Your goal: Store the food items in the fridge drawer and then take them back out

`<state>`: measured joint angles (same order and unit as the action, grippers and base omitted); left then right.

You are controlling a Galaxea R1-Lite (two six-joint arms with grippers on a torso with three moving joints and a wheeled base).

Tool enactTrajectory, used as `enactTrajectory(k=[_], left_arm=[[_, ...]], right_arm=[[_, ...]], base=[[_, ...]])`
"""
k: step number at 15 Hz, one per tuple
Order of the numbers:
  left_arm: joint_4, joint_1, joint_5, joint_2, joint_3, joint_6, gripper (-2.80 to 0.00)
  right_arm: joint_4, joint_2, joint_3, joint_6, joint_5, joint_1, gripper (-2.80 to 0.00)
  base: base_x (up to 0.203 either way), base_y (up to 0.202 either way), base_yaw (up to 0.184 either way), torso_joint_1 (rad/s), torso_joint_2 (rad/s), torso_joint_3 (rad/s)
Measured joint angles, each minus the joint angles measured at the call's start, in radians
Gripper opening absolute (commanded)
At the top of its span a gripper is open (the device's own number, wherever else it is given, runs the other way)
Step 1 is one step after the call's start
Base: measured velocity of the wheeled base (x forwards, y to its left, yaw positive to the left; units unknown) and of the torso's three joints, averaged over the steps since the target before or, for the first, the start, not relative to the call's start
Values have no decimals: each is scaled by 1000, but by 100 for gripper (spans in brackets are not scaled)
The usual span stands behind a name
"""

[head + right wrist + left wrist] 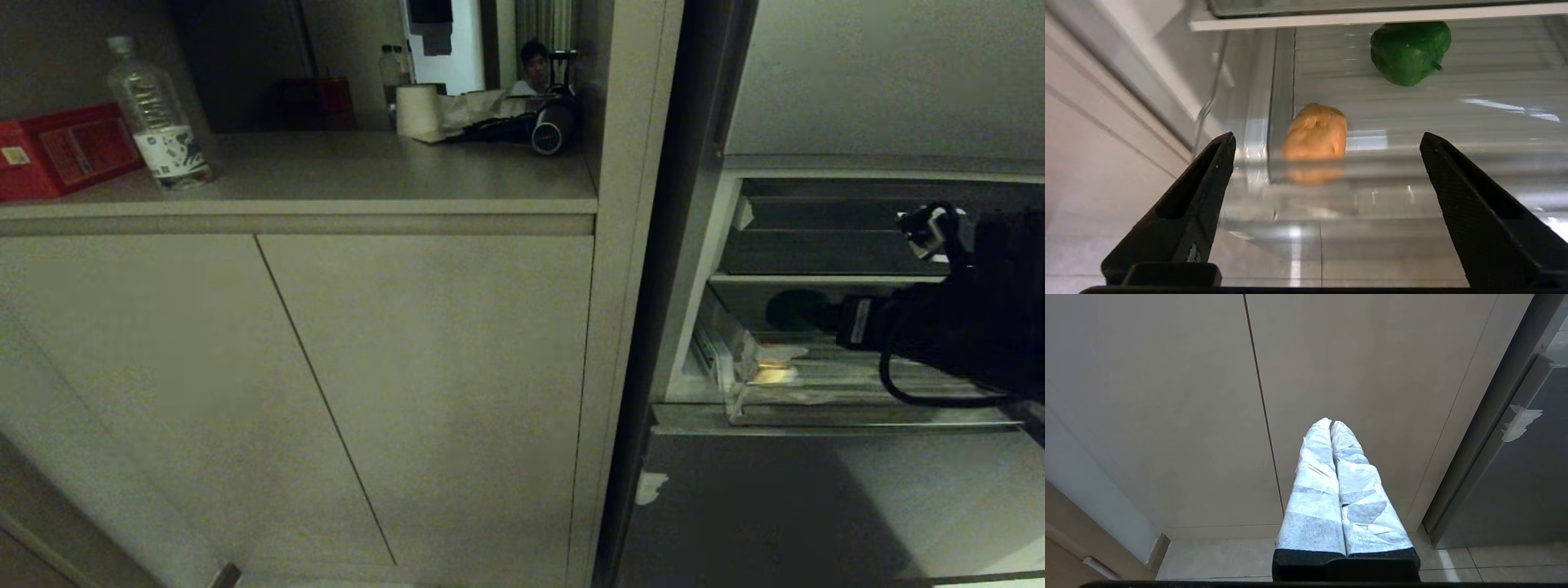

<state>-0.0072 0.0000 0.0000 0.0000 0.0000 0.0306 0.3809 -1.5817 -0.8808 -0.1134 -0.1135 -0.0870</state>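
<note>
Inside, the orange-tan food item [1314,136] lay on the ribbed floor of the fridge drawer [1412,106], close behind the drawer's clear front lip and near one side wall. A green pepper [1408,51] sat farther back in the same drawer, well apart from the orange piece. The right hand [1327,171] hung just outside the front lip with its two black fingers [1204,192] spread wide apart and nothing between them; the orange piece showed in the gap, beyond the lip and untouched. From the head view the right arm [963,327] reached in from the right edge toward the pulled-out drawer, where the orange piece appeared as a pale patch near the drawer's left end. The left hand [1331,424] pointed at the beige cabinet doors [1167,416] beside the fridge, its taped fingers [1314,486] pressed together and holding nothing. A water bottle [155,114] and a red box [57,147] stood on the bench [367,175] above those doors.
</note>
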Motion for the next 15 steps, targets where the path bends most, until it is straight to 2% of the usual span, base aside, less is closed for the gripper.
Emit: enactTrajectory(k=[4, 8, 15], left_arm=[[0, 0, 0, 0, 0, 0, -280], [0, 0, 0, 0, 0, 0, -280], [0, 0, 0, 0, 0, 0, -280]], right_arm=[[-43, -128, -91, 1, 6, 26, 0], [-76, -191, -124, 58, 8, 35, 0], [-410, -157, -186, 83, 13, 60, 0]], base=[[0, 0, 0, 0, 0, 0], [0, 0, 0, 0, 0, 0], [0, 0, 0, 0, 0, 0]])
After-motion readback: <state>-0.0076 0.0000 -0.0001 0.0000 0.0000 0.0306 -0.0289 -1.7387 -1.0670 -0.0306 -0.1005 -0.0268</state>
